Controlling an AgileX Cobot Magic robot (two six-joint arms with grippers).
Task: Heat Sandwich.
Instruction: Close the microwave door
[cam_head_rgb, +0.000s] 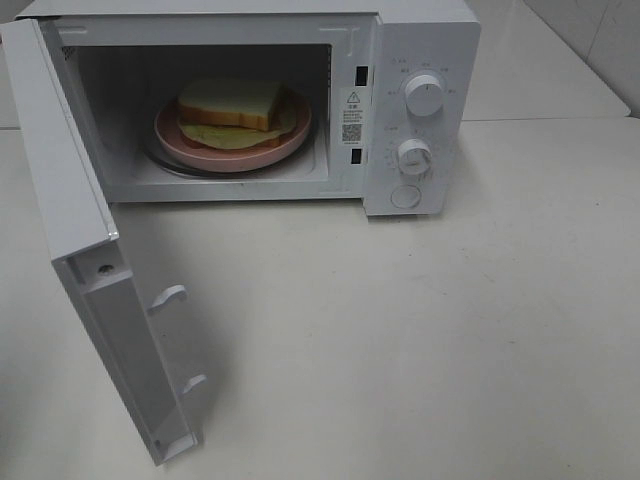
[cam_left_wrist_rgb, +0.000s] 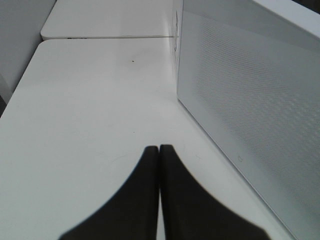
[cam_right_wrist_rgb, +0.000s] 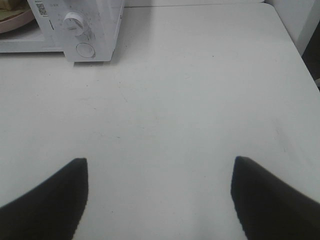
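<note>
Already loaded: sandwich (cam_head_rgb: 232, 103) sits on the pink plate (cam_head_rgb: 228, 162) inside the microwave (cam_head_rgb: 425, 40), plate roughly centred in the cavity. Door (cam_head_rgb: 100, 290) swung fully out on its left hinge, latch hooks facing the desk (cam_head_rgb: 430, 340). Neither arm shows in the high view.

Left pincer (cam_left_wrist_rgb: 159, 150): tips pressed together, nothing between them. It hangs over bare desk just beside the door's outer face, the perforated panel running alongside it. Contact with the door can't be told from the wrist view; probably a small gap.

Right pincer (cam_right_wrist_rgb: 159, 161): spread wide, empty, low over open desk, well apart from the microwave. It faces the control panel, lower knob (cam_right_wrist_rgb: 75, 22) in sight.

Step in hand, as I read it: placing is done, closing the door is up. A closed left pincer beside the outer face suits a push.

Next move calls for a steady sweep against the panel, away from the hinge, following the arc until the hooks seat. Then the upper knob (cam_head_rgb: 424, 95) and lower knob need setting; the right pincer looks best placed.
</note>
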